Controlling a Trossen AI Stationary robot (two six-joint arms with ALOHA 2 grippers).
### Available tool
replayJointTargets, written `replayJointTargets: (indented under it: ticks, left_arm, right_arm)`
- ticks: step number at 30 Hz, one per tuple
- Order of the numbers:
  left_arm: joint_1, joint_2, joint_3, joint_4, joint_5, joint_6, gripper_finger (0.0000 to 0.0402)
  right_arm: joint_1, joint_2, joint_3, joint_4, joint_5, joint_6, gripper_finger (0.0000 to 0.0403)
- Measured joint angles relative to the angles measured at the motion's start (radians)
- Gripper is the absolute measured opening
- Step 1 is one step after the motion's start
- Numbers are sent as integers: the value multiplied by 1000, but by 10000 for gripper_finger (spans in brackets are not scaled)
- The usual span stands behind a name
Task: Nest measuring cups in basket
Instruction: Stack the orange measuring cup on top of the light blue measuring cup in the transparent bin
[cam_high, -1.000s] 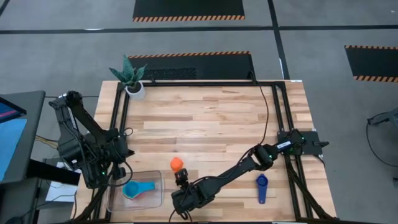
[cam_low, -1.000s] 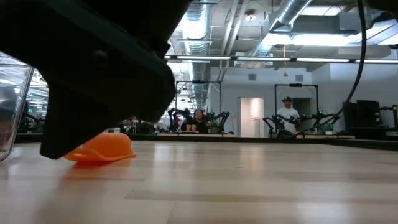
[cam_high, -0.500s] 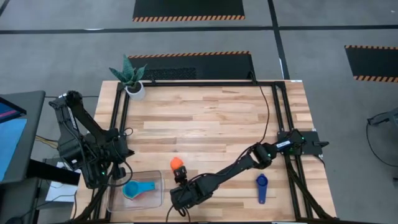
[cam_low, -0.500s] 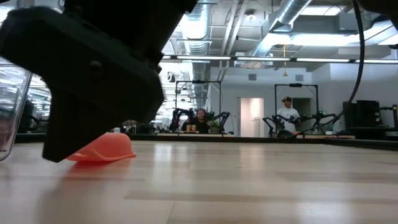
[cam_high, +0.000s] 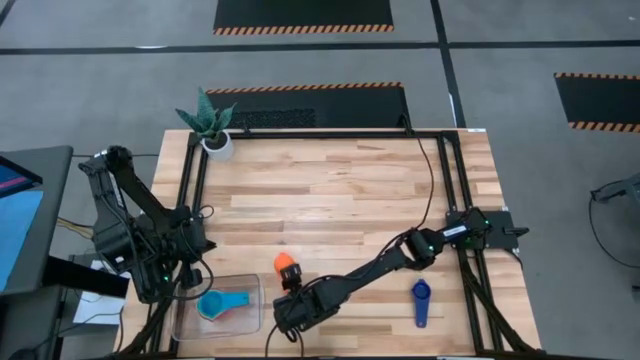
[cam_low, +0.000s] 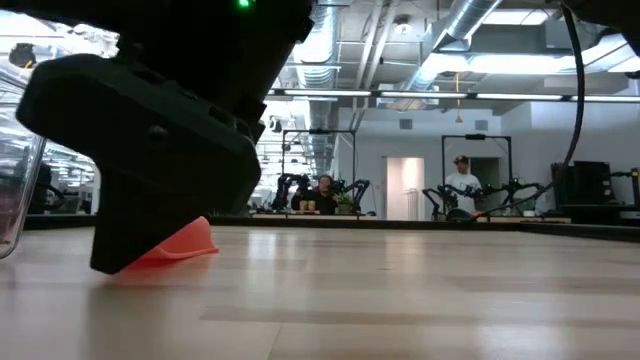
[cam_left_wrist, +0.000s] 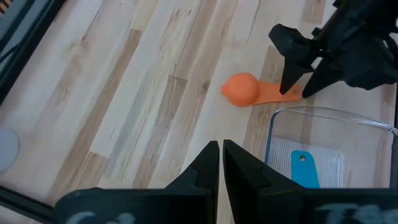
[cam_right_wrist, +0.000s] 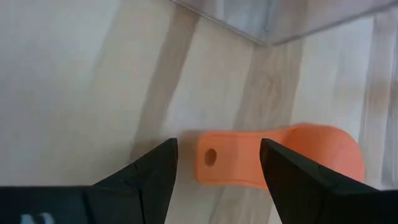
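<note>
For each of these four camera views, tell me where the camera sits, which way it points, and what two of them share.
High view: above the table, looking straight down; both arms show.
Low view: at tabletop height, looking level into the room; a dark arm part fills the left.
Left wrist view: on the left arm, looking past the shut left gripper toward the basket.
Right wrist view: on the right arm; the open right gripper straddles the handle of the orange cup.
All four share the orange cup.

In the low view, the right arm's housing (cam_low: 150, 150) is blocking most of the orange cup (cam_low: 185, 243), leaving only one edge showing. The basket (cam_low: 20, 190) is being cut off by the picture's edge beside that cup. Cups nested inside the basket (cam_high: 222, 305) are overlapping; their count cannot be told.
</note>
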Motion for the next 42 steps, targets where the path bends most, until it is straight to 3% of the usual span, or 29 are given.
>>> replayJointTargets:
  ticks: [15, 42]
  left_arm:
    - [0, 0, 0, 0, 0, 33, 11]
    - [0, 0, 0, 18, 8, 30, 11]
  right_arm:
    - [-16, 0, 0, -10, -5, 27, 248]
    - [-28, 0, 0, -9, -55, 134, 75]
